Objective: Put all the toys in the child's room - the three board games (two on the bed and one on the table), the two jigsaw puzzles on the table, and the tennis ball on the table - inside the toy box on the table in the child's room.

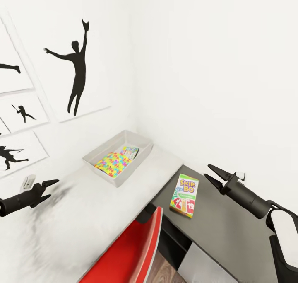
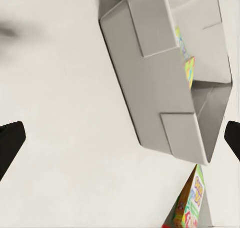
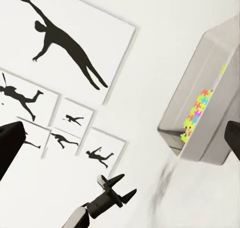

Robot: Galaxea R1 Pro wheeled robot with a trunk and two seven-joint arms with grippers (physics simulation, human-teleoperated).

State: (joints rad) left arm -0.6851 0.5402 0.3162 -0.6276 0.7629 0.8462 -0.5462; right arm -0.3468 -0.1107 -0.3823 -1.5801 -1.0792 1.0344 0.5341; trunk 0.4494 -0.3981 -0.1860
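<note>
Puzzle box (image 1: pixel 112 163) in toy box (image 1: pixel 138 138); Skip-Bo box (image 1: pixel 184 195) outside

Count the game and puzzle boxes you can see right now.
3: the jigsaw puzzle box and a green-pink box inside the toy box, the Skip-Bo box on the dark side unit. Others may be hidden.

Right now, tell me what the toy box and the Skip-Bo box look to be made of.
Toy box: probably moulded plastic, matte pale grey, with sloping walls and raised corner panels. Skip-Bo box: likely printed cardboard, with flat sharp edges and colour graphics. Being simulator renders, neither is certain.
</note>
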